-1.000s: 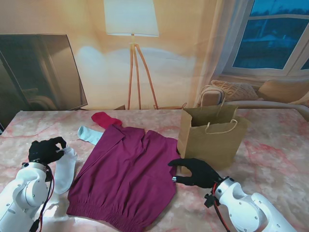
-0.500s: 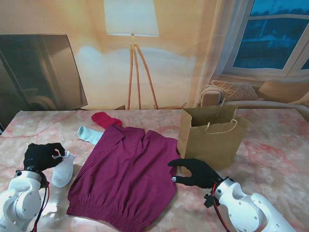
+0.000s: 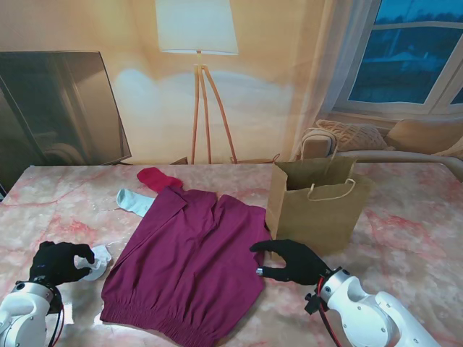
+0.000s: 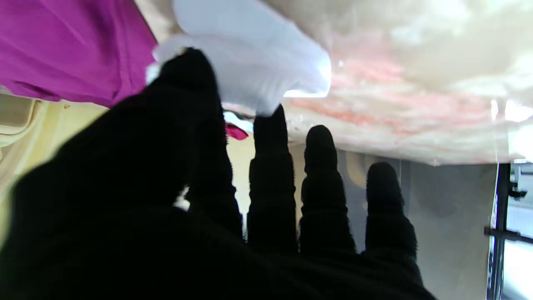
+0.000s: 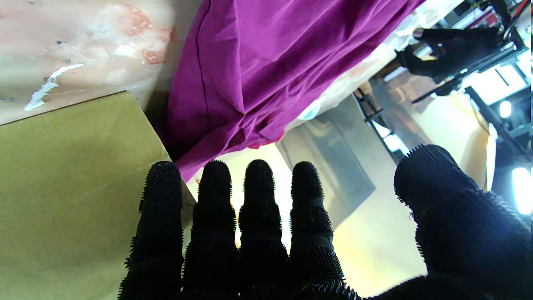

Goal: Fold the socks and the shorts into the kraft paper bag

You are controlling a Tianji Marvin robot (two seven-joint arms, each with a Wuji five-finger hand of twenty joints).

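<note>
At lower left of the stand's view, the left hand (image 3: pixel 59 262) is opening its black-gloved fingers (image 4: pixel 189 83), letting go of the crumpled white cotton sock (image 3: pixel 99 258). At lower right, the right hand (image 3: pixel 293 262) rests, fingers apart, holding nothing, beside the spread magenta shorts (image 3: pixel 188 260). Farther back the open kraft paper bag (image 3: pixel 318 206) stands upright on the pink marbled surface (image 3: pixel 412 238), with open room at right.

No legible text, labels, brands, numbers or signs in any view; kraft paper bag (image 3: pixel 316 207) faces plain, unprinted.
</note>
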